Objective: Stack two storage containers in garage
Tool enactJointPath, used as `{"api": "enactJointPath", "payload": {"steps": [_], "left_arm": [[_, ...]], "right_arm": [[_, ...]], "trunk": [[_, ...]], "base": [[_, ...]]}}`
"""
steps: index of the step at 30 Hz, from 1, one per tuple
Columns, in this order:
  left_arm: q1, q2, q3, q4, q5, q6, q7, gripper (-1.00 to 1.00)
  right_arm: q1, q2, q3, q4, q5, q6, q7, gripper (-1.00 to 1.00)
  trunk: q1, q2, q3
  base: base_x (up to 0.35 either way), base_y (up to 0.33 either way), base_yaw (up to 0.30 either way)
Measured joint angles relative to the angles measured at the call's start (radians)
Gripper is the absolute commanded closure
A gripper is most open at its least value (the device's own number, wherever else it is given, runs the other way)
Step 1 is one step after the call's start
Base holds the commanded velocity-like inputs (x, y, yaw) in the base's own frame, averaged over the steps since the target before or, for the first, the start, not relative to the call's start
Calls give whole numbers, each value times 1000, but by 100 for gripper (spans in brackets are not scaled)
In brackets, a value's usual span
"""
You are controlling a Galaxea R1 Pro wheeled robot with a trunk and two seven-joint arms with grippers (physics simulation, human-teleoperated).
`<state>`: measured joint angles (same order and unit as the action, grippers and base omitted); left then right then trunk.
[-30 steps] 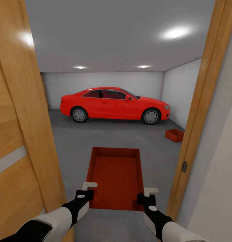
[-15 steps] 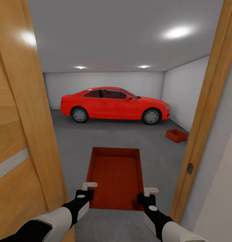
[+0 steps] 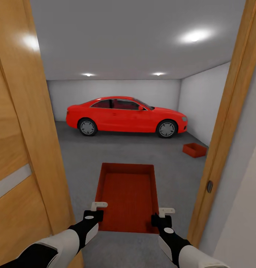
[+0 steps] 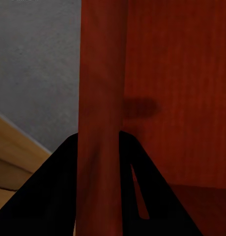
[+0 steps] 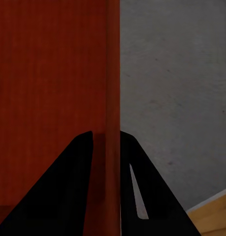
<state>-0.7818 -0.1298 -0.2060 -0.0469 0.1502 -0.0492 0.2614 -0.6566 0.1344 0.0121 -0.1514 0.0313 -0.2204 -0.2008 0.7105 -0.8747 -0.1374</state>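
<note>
At nine o'clock a wooden door (image 3: 20, 149) is standing open. The left gripper (image 3: 93, 213) is pinching the carried storage container (image 3: 128, 195) by its left wall, towards the near end; the right gripper (image 3: 162, 217) is pinching its right wall. At three o'clock the second storage container (image 3: 194, 150) is sitting on the concrete floor (image 3: 83, 156), beyond it the red car (image 3: 126, 116).

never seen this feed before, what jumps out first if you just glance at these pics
A bright red car stands side-on at the far end of the grey-floored garage, framed by the wooden doorway. Close in front, an open red-orange container is carried between both arms, the left gripper and right gripper each clamping a side wall between their fingers. A second, matching container sits on the floor by the right wall.
</note>
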Motion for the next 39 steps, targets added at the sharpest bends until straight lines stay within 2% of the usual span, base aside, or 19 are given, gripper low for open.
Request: {"api": "enactJointPath", "payload": {"steps": [7,24,39], "left_arm": [[0,0,-1,1,0,0,0,100],[0,0,-2,-1,0,0,0,100],[0,0,-2,-1,1,0,0,100]], "right_arm": [[0,0,-1,3,0,-3,0,100],[0,0,-1,2,0,-3,0,100],[0,0,0,1,0,-1,0,100]], "trunk": [[0,0,0],[0,0,0],[-1,0,0]], "base": [[0,0,-150],[10,0,-10],[275,0,0]]}}
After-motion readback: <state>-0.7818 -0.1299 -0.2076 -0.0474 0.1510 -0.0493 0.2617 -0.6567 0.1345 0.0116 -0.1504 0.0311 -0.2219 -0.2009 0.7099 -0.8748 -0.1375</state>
